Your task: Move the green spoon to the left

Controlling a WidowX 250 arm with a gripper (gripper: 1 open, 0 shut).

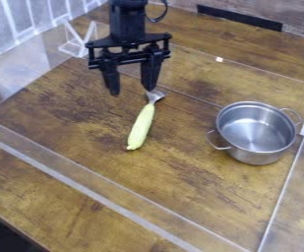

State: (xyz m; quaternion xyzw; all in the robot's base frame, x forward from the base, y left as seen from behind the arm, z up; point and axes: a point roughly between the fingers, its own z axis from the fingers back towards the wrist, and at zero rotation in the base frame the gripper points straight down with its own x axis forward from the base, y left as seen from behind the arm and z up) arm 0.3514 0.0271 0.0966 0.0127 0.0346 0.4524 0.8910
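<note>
The green spoon (141, 124) lies flat on the wooden table (76, 118), its yellow-green handle pointing toward the front left and its small silver bowl toward the back right. My gripper (132, 81) hangs above and behind the spoon's bowl end, pointing straight down. Its two dark fingers (113, 79) stand wide apart with nothing between them. The gripper does not touch the spoon.
A round steel pot (257, 131) with side handles stands to the right of the spoon. A tiny pale speck shows further back. A clear plastic wall (101, 202) rims the work area along the front and sides. A small clear stand (76, 41) sits at the back left.
</note>
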